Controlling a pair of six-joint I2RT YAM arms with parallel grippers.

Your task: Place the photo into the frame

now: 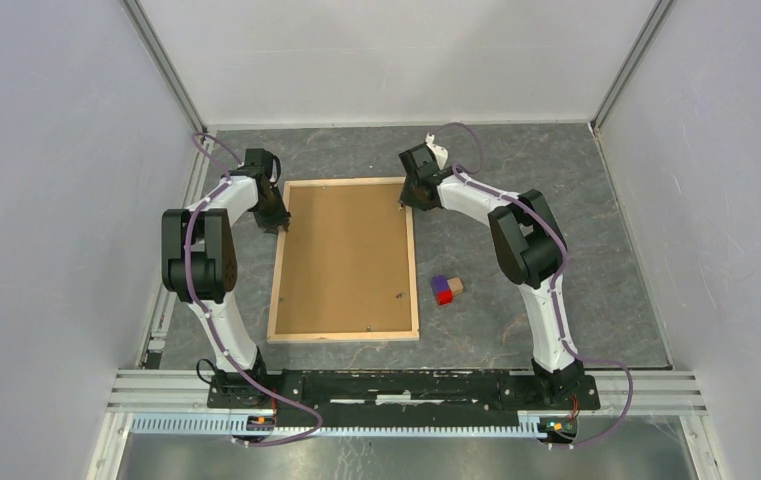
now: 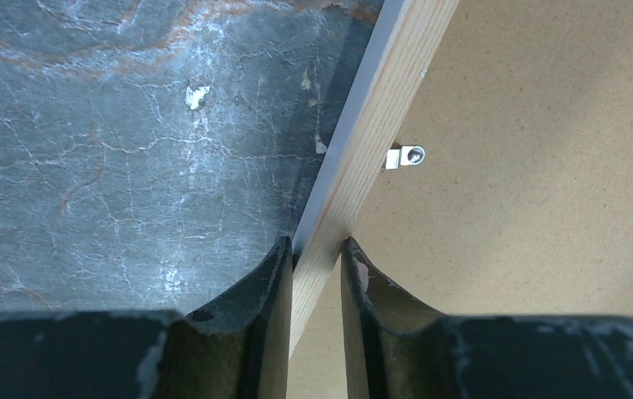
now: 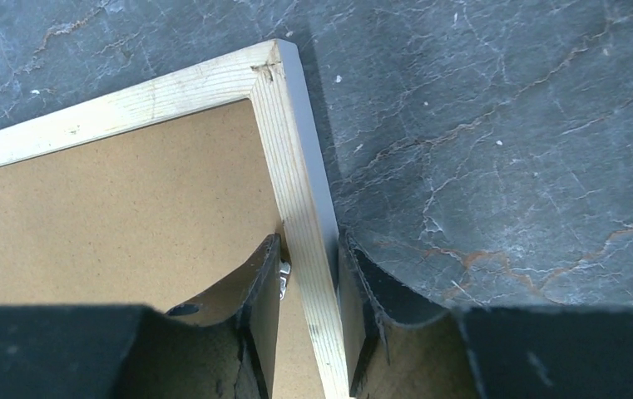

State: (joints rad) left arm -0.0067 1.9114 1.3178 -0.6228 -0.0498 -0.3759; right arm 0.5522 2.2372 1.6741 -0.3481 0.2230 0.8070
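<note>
Frame [image 1: 344, 336] | top: colored blocks [image 1: 446, 289] near | left wrist: metal clip [image 2: 404, 156]

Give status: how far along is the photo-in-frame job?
Looks done: the frame lies back-up with the backing board seated inside. In hand: left gripper and right gripper each clamp a side slat near its far end. Left: unclear; the photo shows in no view, so it may sit under the board or be unplaced.

Backing board [image 1: 346, 255] inside frame [image 1: 344, 335]; blocks [image 1: 446, 289] just right of frame; left gripper [image 2: 318, 249] and right gripper [image 3: 309, 249] astride its side slats, far end.
</note>
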